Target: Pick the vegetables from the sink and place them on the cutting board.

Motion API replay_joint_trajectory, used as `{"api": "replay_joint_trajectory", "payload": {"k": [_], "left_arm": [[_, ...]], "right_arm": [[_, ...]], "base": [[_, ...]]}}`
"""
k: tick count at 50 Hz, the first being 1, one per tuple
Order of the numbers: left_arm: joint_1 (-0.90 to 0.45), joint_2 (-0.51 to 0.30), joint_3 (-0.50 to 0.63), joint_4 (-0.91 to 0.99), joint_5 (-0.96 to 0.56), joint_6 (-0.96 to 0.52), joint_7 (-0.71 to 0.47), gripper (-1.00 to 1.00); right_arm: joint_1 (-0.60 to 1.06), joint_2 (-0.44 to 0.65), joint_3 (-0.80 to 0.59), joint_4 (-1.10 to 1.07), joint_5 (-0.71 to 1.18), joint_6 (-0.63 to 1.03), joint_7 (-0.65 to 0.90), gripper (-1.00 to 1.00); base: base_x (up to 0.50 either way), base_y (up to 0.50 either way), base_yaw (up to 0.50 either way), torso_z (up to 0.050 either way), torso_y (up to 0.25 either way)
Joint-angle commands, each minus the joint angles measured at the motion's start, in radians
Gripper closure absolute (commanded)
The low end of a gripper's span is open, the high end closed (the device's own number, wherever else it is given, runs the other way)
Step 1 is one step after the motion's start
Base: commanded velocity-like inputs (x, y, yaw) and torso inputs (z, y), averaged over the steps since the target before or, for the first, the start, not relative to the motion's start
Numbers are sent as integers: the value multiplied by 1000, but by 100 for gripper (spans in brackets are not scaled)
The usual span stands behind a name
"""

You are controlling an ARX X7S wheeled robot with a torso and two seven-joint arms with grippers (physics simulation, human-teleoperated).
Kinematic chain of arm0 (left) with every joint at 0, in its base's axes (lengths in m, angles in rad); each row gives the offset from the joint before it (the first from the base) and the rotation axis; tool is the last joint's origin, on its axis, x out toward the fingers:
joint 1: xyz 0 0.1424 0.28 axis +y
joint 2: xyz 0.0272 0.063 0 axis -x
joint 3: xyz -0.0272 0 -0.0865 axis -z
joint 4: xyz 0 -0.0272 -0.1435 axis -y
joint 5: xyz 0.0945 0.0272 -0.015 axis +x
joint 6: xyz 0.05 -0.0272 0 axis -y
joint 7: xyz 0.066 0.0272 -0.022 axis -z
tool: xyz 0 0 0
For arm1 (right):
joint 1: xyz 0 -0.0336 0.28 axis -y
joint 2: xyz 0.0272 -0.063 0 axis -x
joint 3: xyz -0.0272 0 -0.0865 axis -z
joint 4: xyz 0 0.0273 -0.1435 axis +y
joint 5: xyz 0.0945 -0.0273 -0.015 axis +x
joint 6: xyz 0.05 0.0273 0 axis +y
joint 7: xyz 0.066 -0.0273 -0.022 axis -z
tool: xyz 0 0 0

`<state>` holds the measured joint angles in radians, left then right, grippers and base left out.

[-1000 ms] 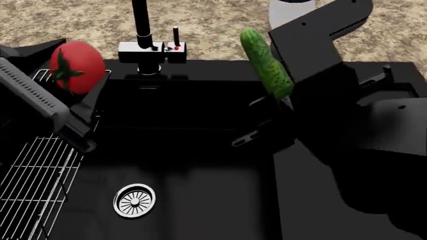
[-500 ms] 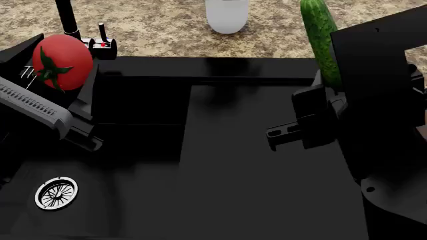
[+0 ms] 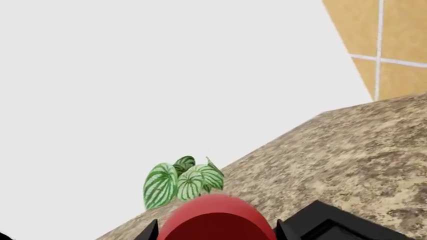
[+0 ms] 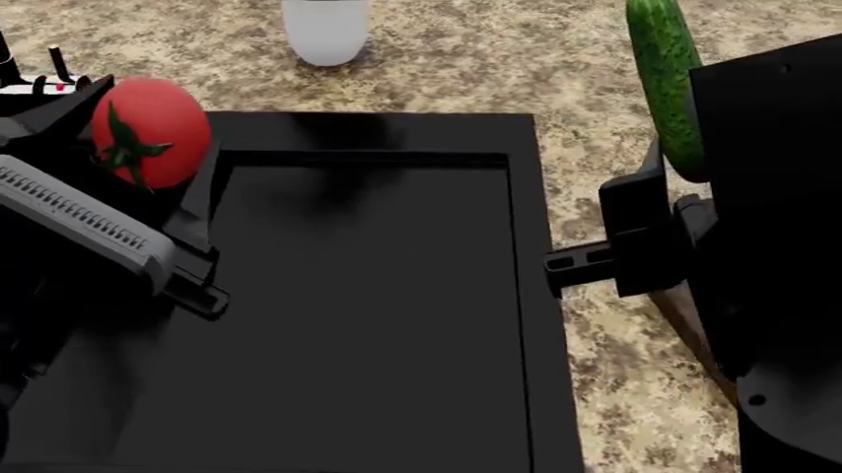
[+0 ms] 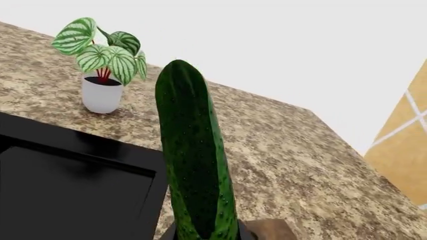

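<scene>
Cucumber (image 4: 664, 84) stands upright in the right fingers (image 4: 684, 212), tomato (image 4: 149, 131) sits in the left fingers (image 4: 165, 197); carry both level past the sink (image 4: 369, 296) edge toward the board.

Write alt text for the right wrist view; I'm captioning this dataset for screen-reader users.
A slim, bumpy dark green cucumber stands nearly upright in the right gripper, filling the middle of the view. Behind it a speckled granite counter carries a white-potted striped-leaf plant, with the black sink beside it and a brown cutting board corner just showing.
</scene>
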<state>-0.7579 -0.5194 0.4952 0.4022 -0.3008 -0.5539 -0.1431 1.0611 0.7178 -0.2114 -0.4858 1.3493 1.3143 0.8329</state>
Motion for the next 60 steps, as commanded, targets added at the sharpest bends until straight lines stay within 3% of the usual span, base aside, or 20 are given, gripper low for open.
{"api": "replay_joint_trajectory", "payload": {"k": [1,32,49,50,52,60], "left_arm": [[1,-4,18,17,-9,-5,-19,100],[-7,7,51,3,-10,-6,-3,100],[-21,40,3,2,-119,-81,11,100],[-171,138,27,-127,-196,-231,38,100],[-295,180,46,-206,-222,-361,88,100],[-440,311,42,-407,-277,-423,148,100]], "right_arm": [[5,5,9,-14,8,-1,16,100],[-3,17,5,-21,47,-14,45,100],[-5,21,0,-23,53,-29,41,100],[56,0,-22,73,136,39,141,100],[76,-9,-28,111,186,60,186,100],[88,-8,-32,139,225,61,206,100]], "base": [[0,-500,0,0,0],[0,-500,0,0,0],[0,-500,0,0,1],[0,0,0,0,0],[0,0,0,0,0],[0,0,0,0,0]]}}
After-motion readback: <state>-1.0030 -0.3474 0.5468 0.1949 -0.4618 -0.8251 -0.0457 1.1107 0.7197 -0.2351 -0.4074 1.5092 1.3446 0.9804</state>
